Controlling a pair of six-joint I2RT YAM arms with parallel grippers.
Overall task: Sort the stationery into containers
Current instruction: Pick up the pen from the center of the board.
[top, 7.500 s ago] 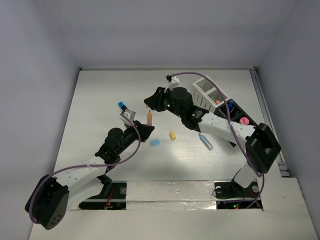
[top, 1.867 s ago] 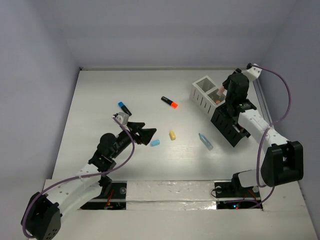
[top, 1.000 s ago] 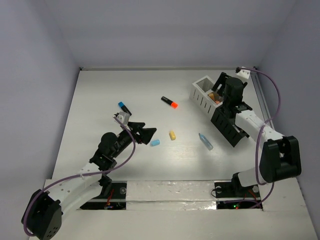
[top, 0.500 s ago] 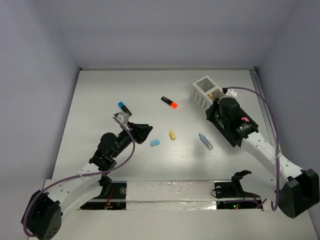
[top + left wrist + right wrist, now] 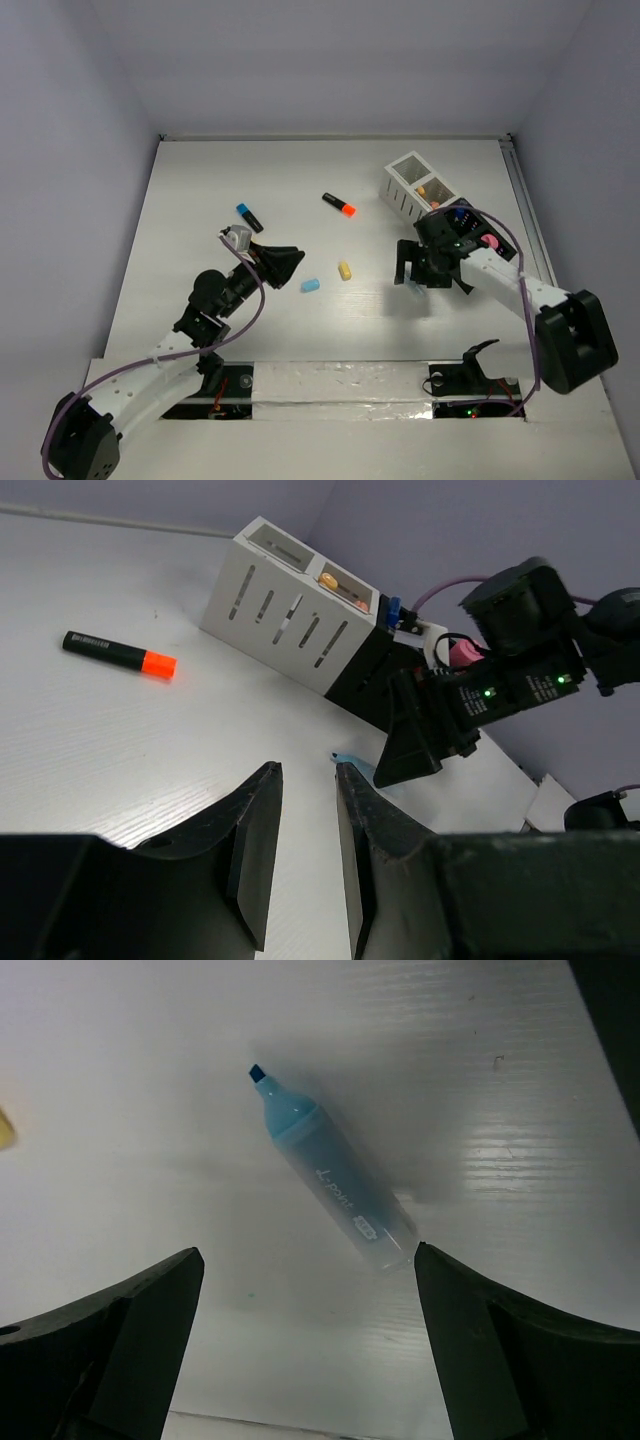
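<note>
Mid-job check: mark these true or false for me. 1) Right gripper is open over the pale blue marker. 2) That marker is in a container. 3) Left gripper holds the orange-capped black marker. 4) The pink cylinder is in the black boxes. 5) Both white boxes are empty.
1) True: the right gripper stands open above the pale blue marker.
2) False: it lies flat on the table.
3) False: the orange-capped black marker lies on the table; the left gripper has nothing between its jaws.
4) True: the pink cylinder stands in the black boxes.
5) False: one of the white boxes holds a peach item.
</note>
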